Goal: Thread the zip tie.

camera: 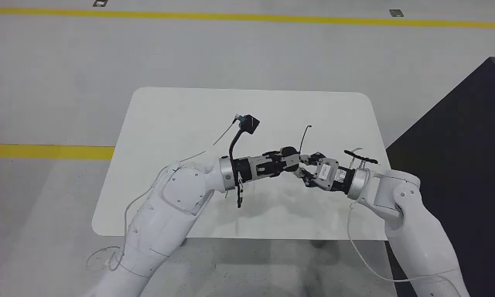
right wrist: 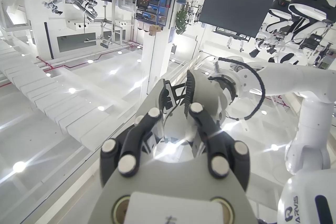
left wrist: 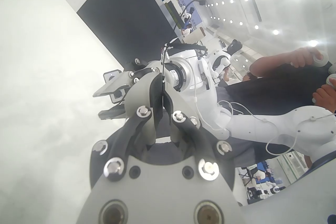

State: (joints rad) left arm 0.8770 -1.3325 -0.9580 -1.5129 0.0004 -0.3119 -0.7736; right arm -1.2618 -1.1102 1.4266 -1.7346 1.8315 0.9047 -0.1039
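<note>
1. Over the middle of the white rounded table (camera: 178, 142), the left gripper (left wrist: 160, 87) is pinched tight on the thin black plastic zip tie (left wrist: 163, 66). The tie's free length stands up out of the black pads (left wrist: 155, 93) toward the far side of the table.
2. Just beside it and facing it, the right gripper (right wrist: 175, 89) has its jaws a narrow way apart, with nothing plainly clamped between them.
3. The step in hand looks like bringing the tie's tail and head together. It should go best with a firm, steady left pinch, so the strap cannot swivel, and small, slow corrections from the right arm along the strap's own line.
4. A hold close to the tip would help, since so slender a strap will likely bend away under any sideways push.
5. The tie's head and slot are hard to make out, as is which end stands free. From above the two grippers overlap, so I cannot tell whether the right one touches the strap.
</note>
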